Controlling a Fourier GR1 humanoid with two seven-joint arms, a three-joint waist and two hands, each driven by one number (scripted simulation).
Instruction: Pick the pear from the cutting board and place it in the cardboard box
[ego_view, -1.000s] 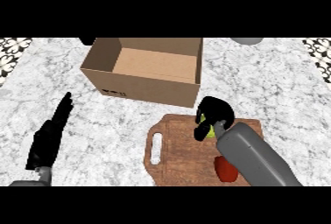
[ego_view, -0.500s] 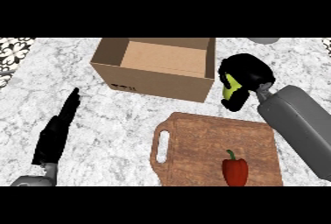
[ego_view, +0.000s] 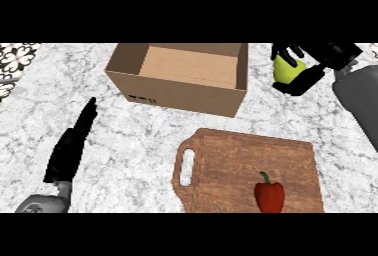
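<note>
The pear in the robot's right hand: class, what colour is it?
Yellow-green; the pear shows in the head view, between the curled fingers of the right hand.

Pear (ego_view: 283, 69): yellow-green, off the board, up in your R hand (ego_view: 301, 70), right of box.
Cardboard box (ego_view: 182, 78): open, upright, near counter's far edge.
Cutting board (ego_view: 251, 172): wood, near edge.

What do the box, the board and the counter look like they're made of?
The box looks like plain brown cardboard, matte, with small printed marks on its side. The board seems to be reddish-brown wood with visible grain and a handle slot. The counter looks like polished white stone with grey veins, possibly marble.
</note>
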